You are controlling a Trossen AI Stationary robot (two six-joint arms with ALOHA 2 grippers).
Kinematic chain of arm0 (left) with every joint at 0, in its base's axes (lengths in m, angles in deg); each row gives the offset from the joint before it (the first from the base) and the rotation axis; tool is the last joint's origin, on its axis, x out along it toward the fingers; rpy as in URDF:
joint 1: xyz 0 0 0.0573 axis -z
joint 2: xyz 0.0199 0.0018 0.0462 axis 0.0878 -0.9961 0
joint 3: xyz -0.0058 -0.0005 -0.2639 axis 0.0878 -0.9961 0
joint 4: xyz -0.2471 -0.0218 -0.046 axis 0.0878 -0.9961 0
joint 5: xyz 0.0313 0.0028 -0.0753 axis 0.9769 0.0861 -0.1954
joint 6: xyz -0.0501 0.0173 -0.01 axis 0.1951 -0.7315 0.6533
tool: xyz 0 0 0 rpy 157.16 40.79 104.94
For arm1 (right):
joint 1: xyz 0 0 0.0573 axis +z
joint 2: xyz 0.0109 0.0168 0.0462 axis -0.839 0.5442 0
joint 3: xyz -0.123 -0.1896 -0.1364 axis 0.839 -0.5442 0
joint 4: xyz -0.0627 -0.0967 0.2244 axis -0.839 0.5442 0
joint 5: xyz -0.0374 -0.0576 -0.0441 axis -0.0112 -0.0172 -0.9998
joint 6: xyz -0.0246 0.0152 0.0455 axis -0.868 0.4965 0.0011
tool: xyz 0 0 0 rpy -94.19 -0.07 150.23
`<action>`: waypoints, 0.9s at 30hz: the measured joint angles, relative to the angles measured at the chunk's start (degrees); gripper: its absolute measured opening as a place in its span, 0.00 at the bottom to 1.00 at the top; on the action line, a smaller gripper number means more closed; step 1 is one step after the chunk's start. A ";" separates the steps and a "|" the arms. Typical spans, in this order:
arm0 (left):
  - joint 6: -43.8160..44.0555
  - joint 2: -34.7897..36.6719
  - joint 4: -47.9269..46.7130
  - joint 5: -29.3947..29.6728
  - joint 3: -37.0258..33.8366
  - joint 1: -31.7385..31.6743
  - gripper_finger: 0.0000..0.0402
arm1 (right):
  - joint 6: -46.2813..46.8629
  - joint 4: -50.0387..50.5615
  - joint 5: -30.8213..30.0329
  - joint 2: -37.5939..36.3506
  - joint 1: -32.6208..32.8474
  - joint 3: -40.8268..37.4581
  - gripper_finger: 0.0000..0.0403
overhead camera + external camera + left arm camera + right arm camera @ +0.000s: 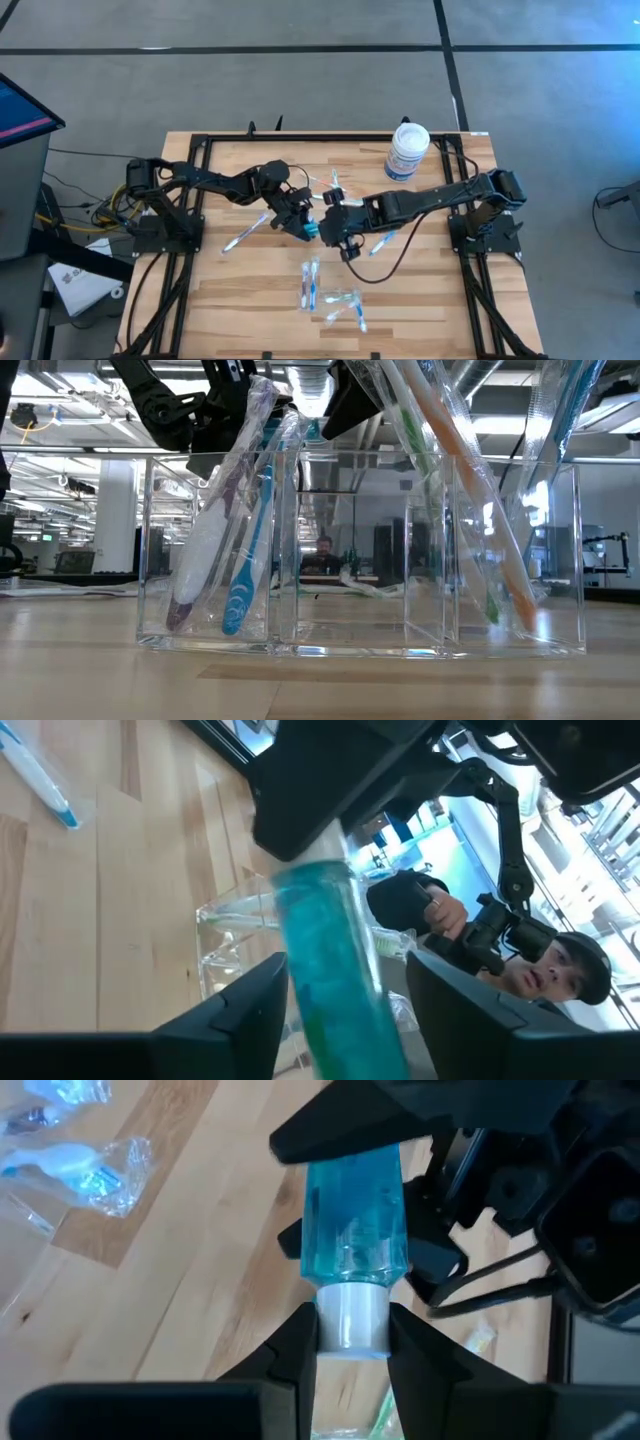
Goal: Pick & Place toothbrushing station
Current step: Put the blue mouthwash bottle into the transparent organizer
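Observation:
The short teal tube (310, 230) hangs in the air over the table's middle, between my two grippers. My right gripper (335, 228) is shut on the tube's white cap end. My left gripper (300, 222) is open. Its fingers (250, 1010) stand on either side of the tube's teal body (325, 950), with a gap on one side. A clear plastic tray (360, 560) holds several wrapped toothbrushes (245, 530), which lean on its walls. The tray also shows in the left wrist view (235, 915). My right gripper pinches the tube's white cap (350, 1315) between its two fingers (300, 1345). The fingers come slanting steeply down from the table's right and lie along the tube. The tube is lifted clear, and its teal body (355, 1220) points away toward my left gripper.
A big white tub with a blue label (408, 150) stands at the far right. Loose wrapped toothbrushes (380, 243) lie on the wood at the left (245, 232), under my right arm and toward the back. A person shows beyond the table (560, 970).

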 joint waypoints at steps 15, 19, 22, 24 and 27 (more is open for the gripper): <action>-0.02 0.02 0.53 -0.44 0.02 -0.04 0.41 | -3.63 1.67 3.70 0.72 0.37 3.40 0.21; -0.12 0.02 0.74 -0.93 0.02 0.12 0.41 | -4.95 1.43 4.09 0.72 0.34 3.40 0.21; -1.75 0.02 0.74 -1.08 0.02 0.27 0.41 | -5.71 1.35 5.14 0.72 0.07 3.40 0.21; -1.92 0.02 0.72 -1.42 0.02 0.26 0.41 | -6.02 1.35 5.96 0.72 0.04 3.40 0.21; -2.07 0.02 0.72 -1.49 0.02 0.26 0.41 | -6.06 1.33 5.81 0.72 0.04 3.40 0.21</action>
